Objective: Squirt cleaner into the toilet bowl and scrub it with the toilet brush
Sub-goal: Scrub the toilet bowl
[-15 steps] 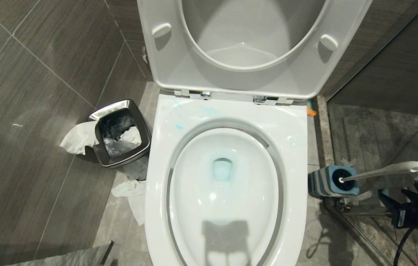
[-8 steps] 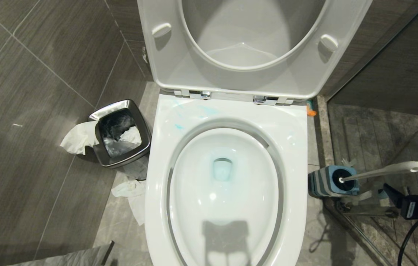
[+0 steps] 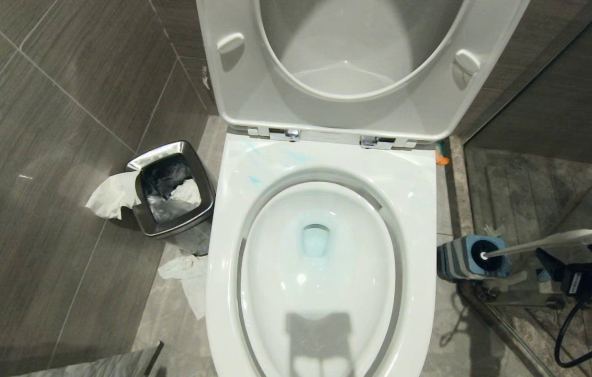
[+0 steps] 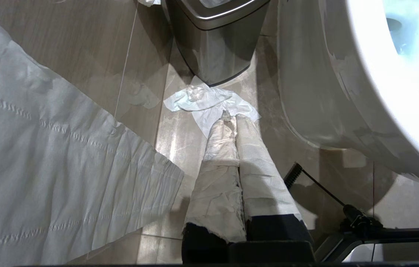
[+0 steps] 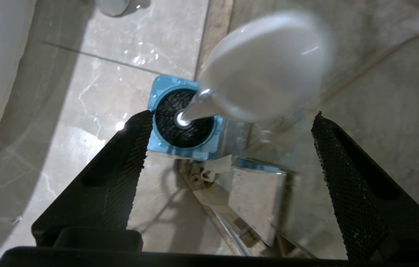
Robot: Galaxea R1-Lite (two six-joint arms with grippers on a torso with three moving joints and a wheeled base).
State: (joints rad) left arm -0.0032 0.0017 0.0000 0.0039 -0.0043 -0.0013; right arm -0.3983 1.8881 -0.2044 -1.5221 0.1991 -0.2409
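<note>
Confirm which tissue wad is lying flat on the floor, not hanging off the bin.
The floor tissue, on the tile between bin and toilet bowl. The other wad drapes over the bin's rim.

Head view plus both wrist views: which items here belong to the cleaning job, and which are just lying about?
Part of the job:
- toilet bowl, pale blue cleaner tinting its water
- toilet brush, standing in its blue holder
- right gripper, open just above the brush handle

Just lying about:
- steel-rimmed bin
- crumpled tissue beside the bin
- left gripper, shut, paper-wrapped, low over the floor
</note>
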